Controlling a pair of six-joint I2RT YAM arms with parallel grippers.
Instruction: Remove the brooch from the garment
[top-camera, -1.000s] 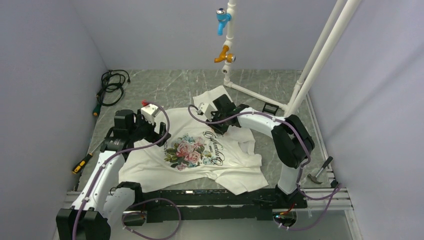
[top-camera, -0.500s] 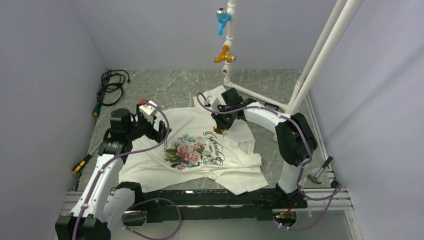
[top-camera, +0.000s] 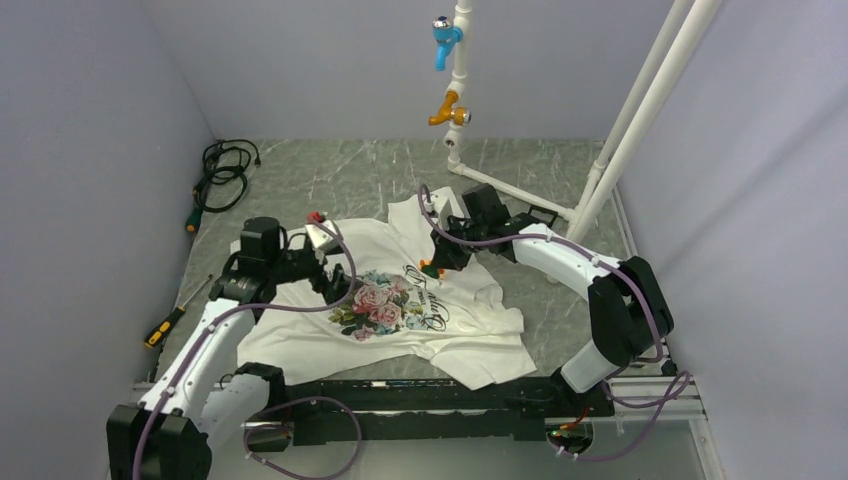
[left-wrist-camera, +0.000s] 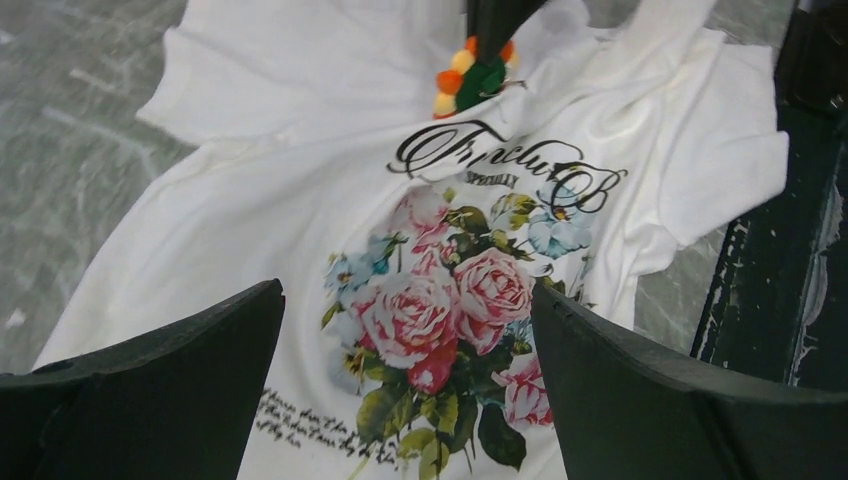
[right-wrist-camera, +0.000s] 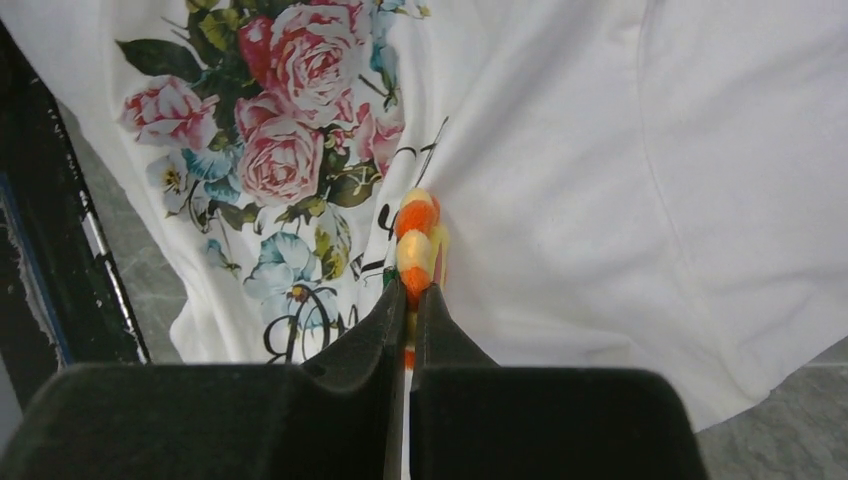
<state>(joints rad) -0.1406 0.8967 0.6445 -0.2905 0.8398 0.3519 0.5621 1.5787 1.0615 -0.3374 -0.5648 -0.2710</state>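
The white T-shirt (top-camera: 300, 330) with the rose print lies flat on the table. The orange-yellow brooch (top-camera: 431, 270) sits just above the black script; it also shows in the left wrist view (left-wrist-camera: 470, 75) and the right wrist view (right-wrist-camera: 417, 240). My right gripper (right-wrist-camera: 411, 292) is shut on the brooch, edge-on between its tips; in the top view the gripper (top-camera: 437, 262) is at the shirt's chest. My left gripper (left-wrist-camera: 405, 330) is open and empty, hovering over the roses; in the top view it (top-camera: 335, 280) is at the print's left edge.
A white pipe frame (top-camera: 620, 130) with blue and orange taps stands at the back. A coiled black cable (top-camera: 222, 172) lies back left. A yellow-and-black tool (top-camera: 165, 325) lies at the left, a hammer (top-camera: 638, 345) at the right. A black rail (top-camera: 430, 395) runs along the near edge.
My right gripper has come up a little and closed on the brooch. My left gripper has moved right, toward the rose print.
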